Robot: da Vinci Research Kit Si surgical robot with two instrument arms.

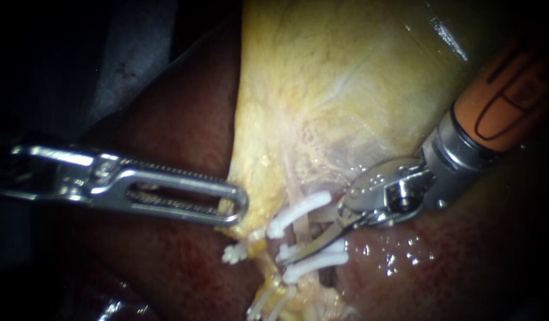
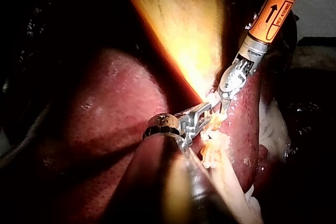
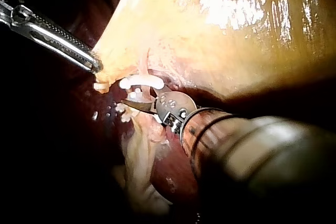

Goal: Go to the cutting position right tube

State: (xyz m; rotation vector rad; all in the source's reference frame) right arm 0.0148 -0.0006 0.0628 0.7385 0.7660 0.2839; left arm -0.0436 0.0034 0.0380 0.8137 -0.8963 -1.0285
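Liver (image 1: 441, 267), dark red and wet, lies nearest. On it, the right tube (image 1: 299, 230) carries white clips (image 1: 298, 211). The right instrument (image 1: 307, 241) holds its blades slightly parted around the tube, between the clips. The left instrument (image 1: 236, 208) has its jaws closed on the edge of the pale yellow gallbladder (image 1: 346, 89) behind.

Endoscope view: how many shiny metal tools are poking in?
2. The left instrument comes in from the left, its jaws shut on the gallbladder edge. The right instrument comes in from the right, its tip among the white clips.
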